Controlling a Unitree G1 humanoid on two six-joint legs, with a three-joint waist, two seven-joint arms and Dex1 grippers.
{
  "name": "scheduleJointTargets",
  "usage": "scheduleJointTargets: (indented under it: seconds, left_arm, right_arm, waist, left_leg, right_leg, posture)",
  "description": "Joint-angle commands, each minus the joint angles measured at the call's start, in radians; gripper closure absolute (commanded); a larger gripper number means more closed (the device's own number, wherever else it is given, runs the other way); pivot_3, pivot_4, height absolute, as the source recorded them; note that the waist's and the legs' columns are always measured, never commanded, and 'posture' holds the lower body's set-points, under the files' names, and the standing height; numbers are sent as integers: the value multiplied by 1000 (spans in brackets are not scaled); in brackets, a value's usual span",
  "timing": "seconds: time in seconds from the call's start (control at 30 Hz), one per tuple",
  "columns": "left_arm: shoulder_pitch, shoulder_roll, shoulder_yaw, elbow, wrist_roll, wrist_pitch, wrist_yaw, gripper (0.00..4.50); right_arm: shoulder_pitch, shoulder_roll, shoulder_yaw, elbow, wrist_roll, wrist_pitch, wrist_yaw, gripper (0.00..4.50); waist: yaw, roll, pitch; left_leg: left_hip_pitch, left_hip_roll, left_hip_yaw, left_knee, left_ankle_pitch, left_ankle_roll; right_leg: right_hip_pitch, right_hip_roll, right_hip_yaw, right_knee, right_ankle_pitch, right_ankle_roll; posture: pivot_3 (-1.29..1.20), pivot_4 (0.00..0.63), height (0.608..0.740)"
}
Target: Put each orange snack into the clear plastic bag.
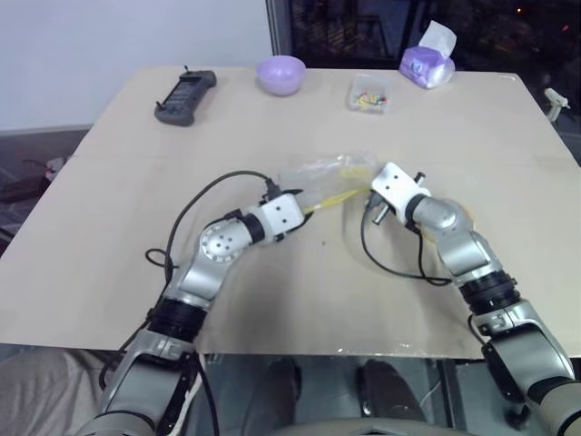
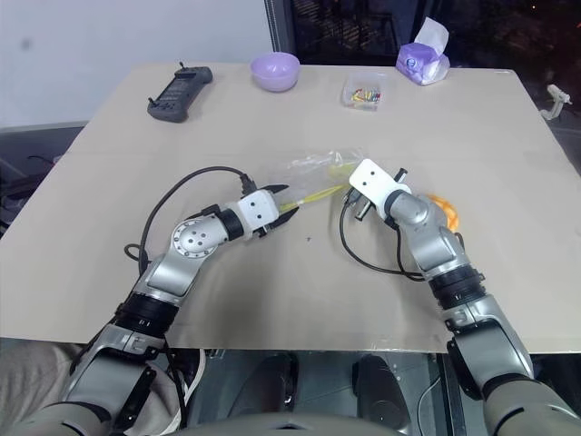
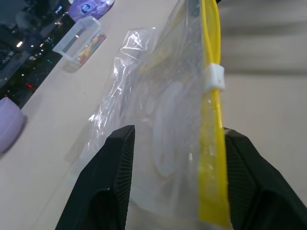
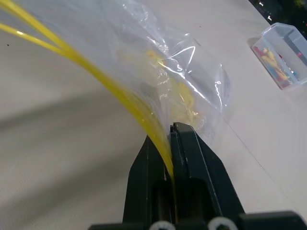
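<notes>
The clear plastic bag (image 1: 329, 173) hangs stretched between my two grippers over the middle of the table, its yellow sealing strip (image 3: 211, 96) running from one to the other. My left gripper (image 1: 304, 211) is open, its fingers (image 3: 117, 163) standing apart on either side of the bag's end. My right gripper (image 4: 171, 130) is shut on the yellow strip at the other end. An orange snack (image 2: 445, 211) lies on the table just behind my right forearm, mostly hidden by it.
Along the far edge stand a lilac bowl (image 1: 280, 74), a small clear box of colourful bits (image 1: 368, 94), a purple tissue pack (image 1: 427, 64) and a black handset (image 1: 185, 96). Black cables loop beside both wrists.
</notes>
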Motion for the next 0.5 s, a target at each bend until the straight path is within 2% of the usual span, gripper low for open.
scheduleJointTargets:
  seconds: [0.03, 0.07, 0.17, 0.5]
  left_arm:
    - [4, -3, 7, -29, -15, -28, -8, 2927]
    - [4, -5, 11, -36, -18, -32, -7, 3598]
    - [4, -16, 21, -60, -35, -53, -2, 4477]
    - [14, -30, 22, -115, -36, -58, 6, 4477]
  right_arm:
    - [-10, -5, -12, -42, -1, -11, -4, 4500]
    - [-9, -5, -11, -42, -1, -11, -4, 4500]
    - [-9, -3, -10, -39, -2, -12, -6, 4500]
    - [-6, 11, -3, -27, -12, -3, -20, 4500]
  waist:
    - [0, 0, 0]
    - [0, 0, 0]
    - [0, 0, 0]
    - [0, 0, 0]
  left_leg:
    - [0, 0, 0, 0, 0, 0]
    - [0, 0, 0, 0, 0, 0]
    - [0, 0, 0, 0, 0, 0]
    - [0, 0, 0, 0, 0, 0]
  right_leg:
    - [0, 0, 0, 0, 0, 0]
    - [0, 0, 0, 0, 0, 0]
    - [0, 0, 0, 0, 0, 0]
    - [0, 0, 0, 0, 0, 0]
  posture:
    - [0, 150, 740]
    - [0, 150, 740]
    - [0, 150, 740]
    - [0, 150, 740]
